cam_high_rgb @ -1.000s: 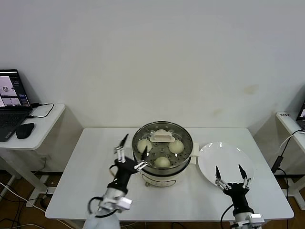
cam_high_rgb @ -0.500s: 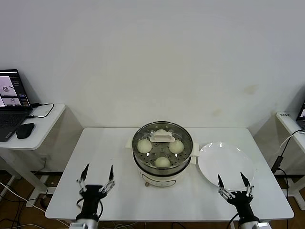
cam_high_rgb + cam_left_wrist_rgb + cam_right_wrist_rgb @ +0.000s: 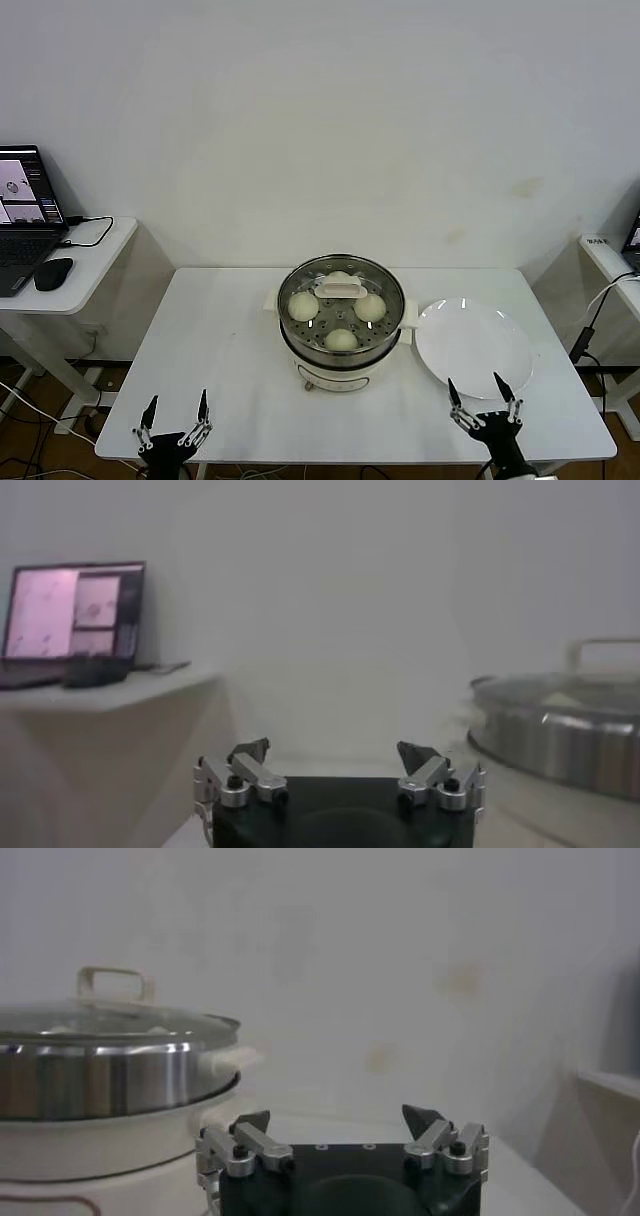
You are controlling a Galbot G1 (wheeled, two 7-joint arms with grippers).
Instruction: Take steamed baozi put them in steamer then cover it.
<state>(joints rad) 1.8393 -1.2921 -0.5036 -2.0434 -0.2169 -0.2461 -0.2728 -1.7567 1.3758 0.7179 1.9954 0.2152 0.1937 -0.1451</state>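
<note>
Stainless steel and white make up the one round steamer [image 3: 342, 335], a shiny pot on a white electric base with small side handles, standing near the middle of the white counter [image 3: 220, 330]. One round transparent glass cover [image 3: 342, 290] with a metal rim and a white rectangular handle sits closed on top of it. Through the glass four small cream-white smooth steamed baozi [image 3: 303, 305] show on the perforated tray: one to the left, one to the right, one at the near side, and one at the far side partly behind the handle. One flat white plate [image 3: 473, 345] lies on the counter just beside the steamer, on the robot's right.

The left gripper [image 3: 176, 410] hangs at the near left edge of the counter, its two fingers [image 3: 203, 404] spread apart and holding nothing; the steamer stands well apart from it, ahead and to its right. The right gripper [image 3: 482, 390] is at the near edge of the plate, fingers [image 3: 499, 384] likewise wide apart and empty, with the steamer ahead and to its left.

On a side desk to the far left stand one open laptop [image 3: 25, 215] and one dark mouse [image 3: 52, 272].
</note>
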